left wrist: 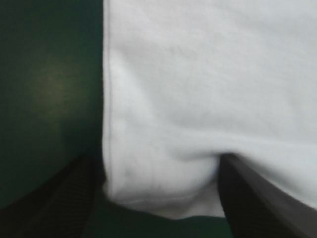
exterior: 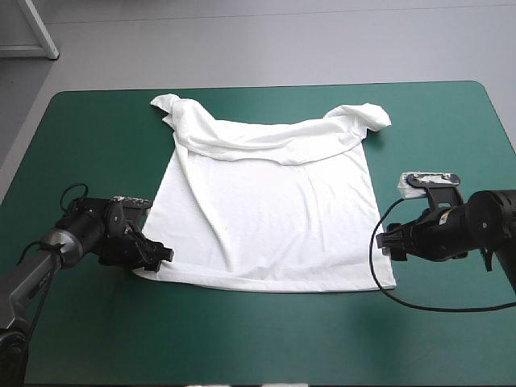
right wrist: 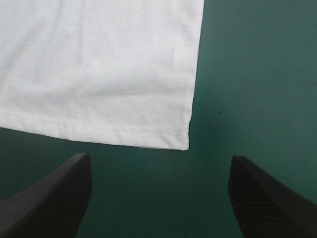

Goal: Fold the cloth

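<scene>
The T-shirt (exterior: pixel 274 201) is soft matt white cloth, hem stitched; the teal-green cover (exterior: pixel 242 339) looks smooth and matt; black fingers (right wrist: pixel 54 198) of the right gripper (right wrist: pixel 159 158), lower corners, show fine matt grain

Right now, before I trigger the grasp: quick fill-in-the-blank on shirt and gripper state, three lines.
1. The left gripper has a hem corner of the T-shirt ___ its fingers.
2. The right gripper is ___, the other hem corner lying ahead of it, untouched.
3. The sleeves lie toward the ___ edge of the table.

Missing words: between; open; far
</scene>
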`<state>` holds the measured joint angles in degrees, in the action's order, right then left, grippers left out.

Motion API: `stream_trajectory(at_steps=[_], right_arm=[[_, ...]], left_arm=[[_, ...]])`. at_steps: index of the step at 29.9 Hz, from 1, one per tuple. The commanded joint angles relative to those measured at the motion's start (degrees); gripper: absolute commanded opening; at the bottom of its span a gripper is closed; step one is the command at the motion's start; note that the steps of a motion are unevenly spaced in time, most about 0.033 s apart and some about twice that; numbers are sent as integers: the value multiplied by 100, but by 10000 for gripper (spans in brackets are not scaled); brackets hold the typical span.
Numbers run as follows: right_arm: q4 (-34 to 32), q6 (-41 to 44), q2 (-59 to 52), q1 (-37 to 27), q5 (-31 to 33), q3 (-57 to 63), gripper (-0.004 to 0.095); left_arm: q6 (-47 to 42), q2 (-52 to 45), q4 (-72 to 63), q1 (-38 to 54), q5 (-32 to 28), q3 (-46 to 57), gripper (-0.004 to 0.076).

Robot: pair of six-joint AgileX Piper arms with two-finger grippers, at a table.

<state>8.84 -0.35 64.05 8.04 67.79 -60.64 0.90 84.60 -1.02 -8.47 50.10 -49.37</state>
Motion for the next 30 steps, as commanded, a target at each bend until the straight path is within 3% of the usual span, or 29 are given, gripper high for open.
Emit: stream_trajectory(at_steps=[1, 9, 14, 22, 27, 30], right_arm=[[54, 35, 28, -27, -249, -127, 700], [163, 35, 586, -27, -1162, 593, 700], [483, -43, 1000, -17, -1930, 1270, 700], [629, -150, 1386, 100, -2529, 1811, 680], [350, 69, 1491, 650, -2627, 1813, 480], [-185, 597, 1687, 1071, -2799, 1813, 249]], left_arm=[[163, 20, -608, -16, -321, -45, 423], [497, 32, -1037, -28, -458, 175, -10], [540, 32, -1037, -28, -423, 250, -7], [567, 22, -1047, -28, -486, 263, -8], [567, 22, -1077, -28, -563, 276, -8], [593, 22, -1089, -28, -612, 276, -8]])
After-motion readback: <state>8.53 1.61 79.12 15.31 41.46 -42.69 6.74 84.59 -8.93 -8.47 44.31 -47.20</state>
